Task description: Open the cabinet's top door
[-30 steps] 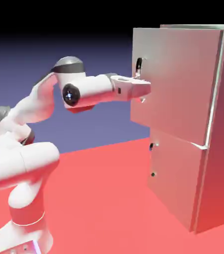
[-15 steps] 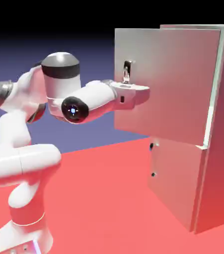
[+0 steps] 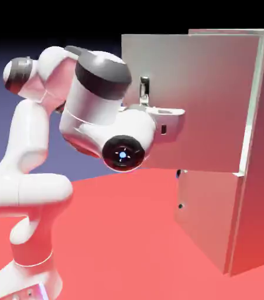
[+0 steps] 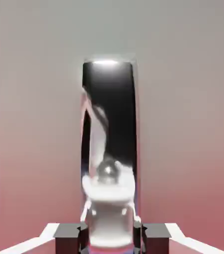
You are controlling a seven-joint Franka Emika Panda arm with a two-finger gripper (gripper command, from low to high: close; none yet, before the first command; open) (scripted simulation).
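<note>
Clamped on the dark curved vertical bar handle (image 4: 109,149): the white two-finger gripper (image 4: 110,237), its small grey fingertips (image 4: 68,234) pressed against either side of the glossy bar at 6 o'clock in the hand view. Reflected in that bar, a pale blurred shape, too vague to name. Filling the rest of the hand view, the flat grey-beige upper panel, the top door (image 4: 188,124), tinted pink toward 6 o'clock. In the exterior view, seen just right of centre, the gripper (image 3: 157,111) at the handle (image 3: 144,89) near the door's free edge. Swung partly outward from the tall boxy pale grey-beige cabinet (image 3: 263,164), the top door (image 3: 204,99), hinged at its 3 o'clock side. Below it, at about 5 o'clock, the shut lower panel (image 3: 207,217) with two small dark knobs (image 3: 181,205). Underneath everything, the red table surface (image 3: 128,246).
</note>
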